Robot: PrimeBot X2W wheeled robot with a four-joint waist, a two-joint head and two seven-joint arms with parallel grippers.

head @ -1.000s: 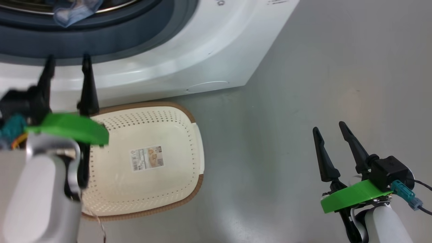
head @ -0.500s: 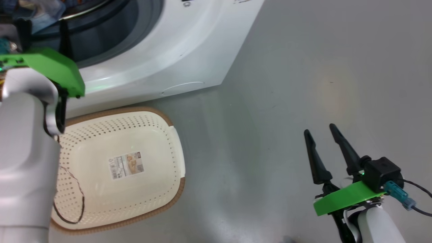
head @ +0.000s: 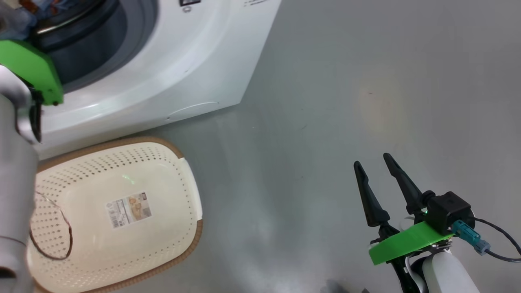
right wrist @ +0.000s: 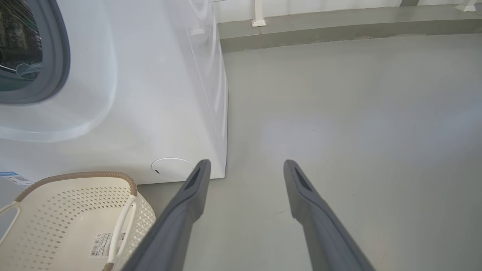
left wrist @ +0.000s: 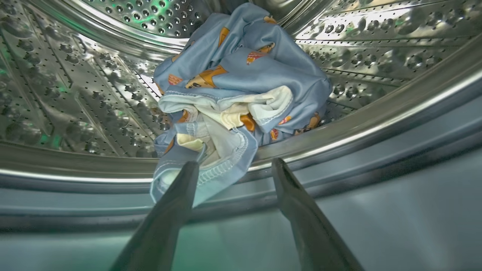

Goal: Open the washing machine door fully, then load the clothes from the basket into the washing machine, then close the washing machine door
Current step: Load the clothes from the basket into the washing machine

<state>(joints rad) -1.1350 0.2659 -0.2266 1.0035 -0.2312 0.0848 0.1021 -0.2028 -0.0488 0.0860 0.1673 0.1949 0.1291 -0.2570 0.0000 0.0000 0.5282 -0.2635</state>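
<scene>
In the head view the washing machine [head: 171, 73] is cut off at 11 o'clock by the frame's edges. The left arm's pale forearm [head: 14, 183] and green mount [head: 30, 69] cover part of its opening and the 9 o'clock end of the basket [head: 163, 162]. Past the mount everything is a blur.

In the left wrist view the left gripper [left wrist: 234, 165] stands with its fingers apart and clamps nothing. At 12 o'clock from it the clothes [left wrist: 241, 75] lie bunched in the steel drum [left wrist: 75, 94]. One hem hangs over the drum's lip beside the finger at 7 o'clock; I cannot tell whether they touch.

The right gripper [head: 372, 160] hangs at 4 o'clock in the head view over the grey floor [head: 346, 81], its fingers spread with nothing between them. The basket sits at 8 o'clock on the floor against the machine's front, with a label sticker [head: 128, 209] on its bare bottom.

A second ago the left fingers stood sharp before the grey gasket [head: 122, 44]; since then the green mount has gone up to 10 o'clock. Machine and basket lie further toward 9 o'clock in the frame, because the camera has swung.
</scene>
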